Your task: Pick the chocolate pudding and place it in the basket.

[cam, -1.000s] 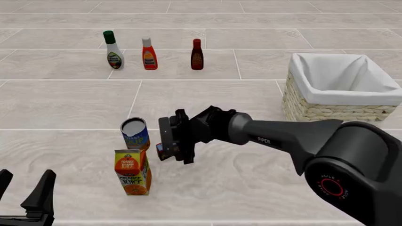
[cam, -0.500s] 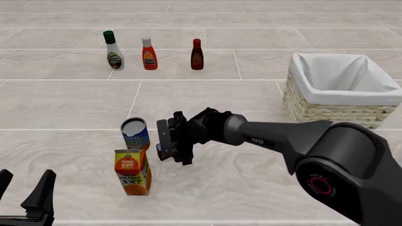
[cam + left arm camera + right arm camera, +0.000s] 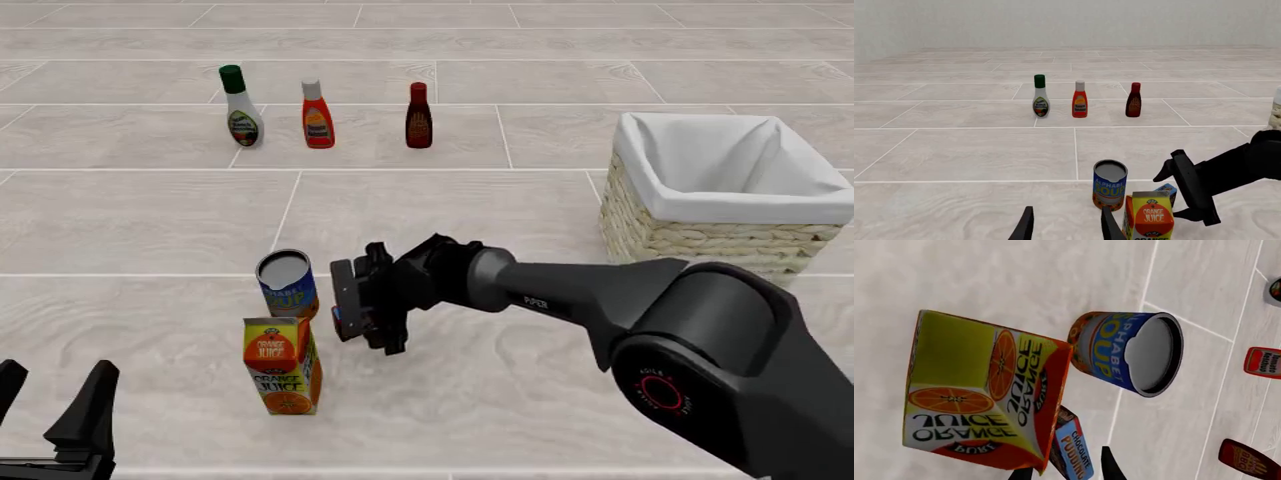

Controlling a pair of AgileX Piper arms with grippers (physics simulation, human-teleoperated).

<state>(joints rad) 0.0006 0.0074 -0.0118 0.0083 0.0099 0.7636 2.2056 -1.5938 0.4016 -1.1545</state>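
Observation:
The chocolate pudding is a small brown box with a blue edge, lying on the table just right of the orange juice carton. In the right wrist view the chocolate pudding lies between my two fingertips, partly hidden behind the carton. My right gripper is open, with a finger on each side of the box. The left wrist view shows only the pudding's blue corner behind the carton. The basket stands at the right. My left gripper rests open at the near left, holding nothing.
A blue soup can stands just behind the juice carton, close to the pudding. Three sauce bottles line up at the far left. The right arm stretches across the table from the near right.
The right gripper has crept slightly left toward the pudding, and the arm behind it has shifted. The left gripper has not moved.

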